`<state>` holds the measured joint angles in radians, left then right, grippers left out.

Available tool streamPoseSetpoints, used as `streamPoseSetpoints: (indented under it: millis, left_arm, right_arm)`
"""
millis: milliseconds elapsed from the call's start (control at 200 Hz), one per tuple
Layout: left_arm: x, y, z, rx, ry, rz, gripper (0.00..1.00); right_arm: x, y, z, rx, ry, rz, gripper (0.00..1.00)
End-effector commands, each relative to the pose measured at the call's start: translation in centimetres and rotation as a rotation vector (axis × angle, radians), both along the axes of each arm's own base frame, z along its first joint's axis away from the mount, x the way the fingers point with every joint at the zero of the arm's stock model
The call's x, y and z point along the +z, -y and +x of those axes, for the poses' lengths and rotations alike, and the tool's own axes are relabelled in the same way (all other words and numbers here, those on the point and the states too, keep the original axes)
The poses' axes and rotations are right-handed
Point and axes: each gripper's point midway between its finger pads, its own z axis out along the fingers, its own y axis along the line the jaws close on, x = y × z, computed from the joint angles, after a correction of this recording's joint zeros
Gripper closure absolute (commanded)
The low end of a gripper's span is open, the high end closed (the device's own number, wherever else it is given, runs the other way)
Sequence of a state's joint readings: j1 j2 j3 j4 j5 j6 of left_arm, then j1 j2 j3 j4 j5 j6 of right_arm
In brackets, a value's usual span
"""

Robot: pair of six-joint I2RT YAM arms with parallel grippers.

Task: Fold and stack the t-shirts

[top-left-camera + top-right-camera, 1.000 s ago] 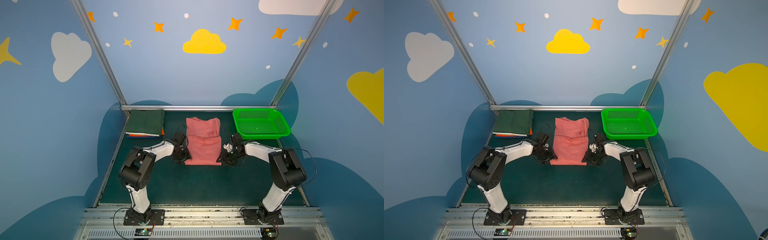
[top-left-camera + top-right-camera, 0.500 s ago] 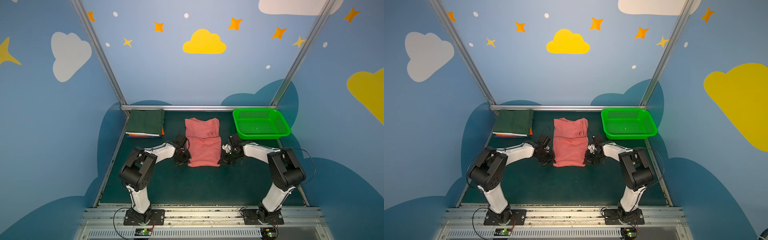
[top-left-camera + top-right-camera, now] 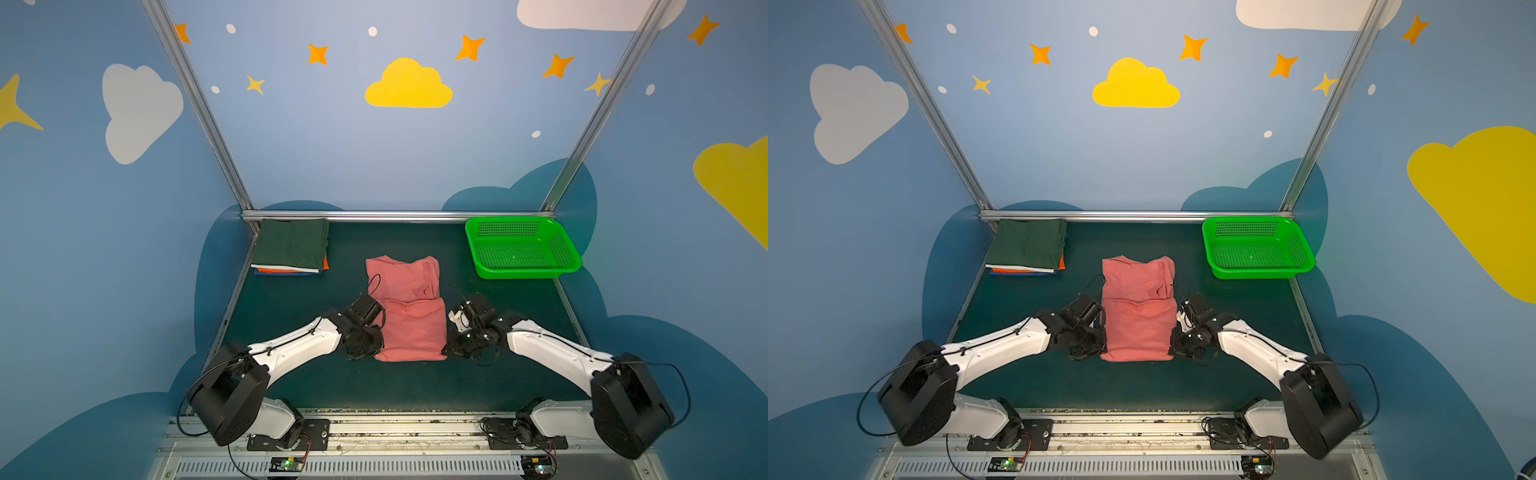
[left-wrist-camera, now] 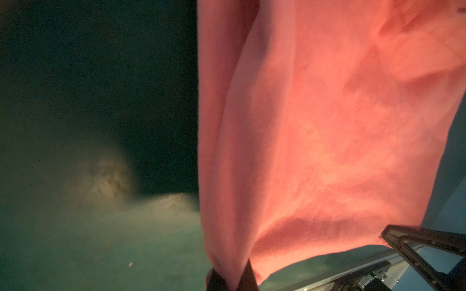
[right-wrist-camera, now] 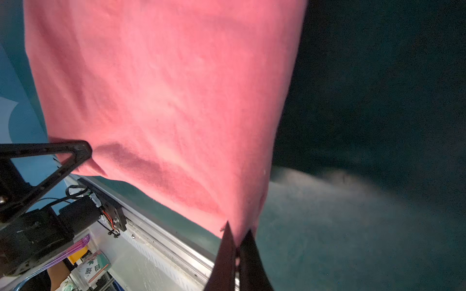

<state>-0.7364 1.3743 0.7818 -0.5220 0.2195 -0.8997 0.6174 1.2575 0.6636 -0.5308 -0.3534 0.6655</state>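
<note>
- Left gripper (image 4: 231,276) is being shown clamped tight on the near-left corner of the salmon-pink t-shirt (image 4: 327,126), with cloth being pinched between the fingertips.
- Right gripper (image 5: 237,252) is being shown closed the same way on the near-right corner, with cloth being bunched at the tips.
- How many layers are being caught in each pinch cannot be told, as both wrist views are blurred close up.
- In both top views the pink shirt (image 3: 411,328) is being kept mid-table on the dark mat (image 3: 395,386), partly folded, with a crease running across its middle.
- The stack of folded t-shirts (image 3: 291,249), dark green on top, is being left at the far-left corner, well apart.
- The green basket (image 3: 519,272) at far right is not being used.
- Step judged: the near edge is being raised for a fold toward the far edge.
- To do it well, both corners should be lifted level and together and carried straight over.
- Tension should be kept light so that the lower layers are not dragged.
- Edges should be matched before release.
</note>
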Motion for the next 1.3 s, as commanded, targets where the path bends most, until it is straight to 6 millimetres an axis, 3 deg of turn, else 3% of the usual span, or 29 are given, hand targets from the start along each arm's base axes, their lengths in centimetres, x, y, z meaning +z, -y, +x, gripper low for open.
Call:
streamPoseSetpoints:
  millis: [0, 160, 421, 756, 1061, 1292]
  left_arm:
    - [-0.5, -1.9, -2.0, 0.079, 0.009, 0.080, 0.95]
    - [0.4, -1.5, -3.5, 0.080, 0.064, 0.065, 0.95]
    - [4.1, -0.4, -2.0, 0.053, 0.159, 0.059, 0.95]
    - [8.6, -0.5, 3.4, 0.113, 0.260, 0.017, 0.95]
    - [9.9, -0.1, 8.3, 0.089, 0.247, 0.013, 0.95]
    - [10.1, 0.4, 13.1, 0.068, 0.229, -0.014, 0.93]
  right_arm:
    - [-1.2, 2.8, -3.5, -0.071, -0.053, -0.107, 1.00]
    - [0.0, 3.7, -5.8, -0.083, -0.001, -0.082, 1.00]
    - [3.7, 4.8, -4.7, -0.109, 0.121, -0.090, 1.00]
    - [8.3, 4.1, 1.1, -0.101, 0.257, -0.057, 1.00]
    - [10.6, 3.1, 7.7, -0.102, 0.266, -0.013, 1.00]
    - [10.7, 2.0, 12.8, -0.069, 0.232, 0.046, 1.00]
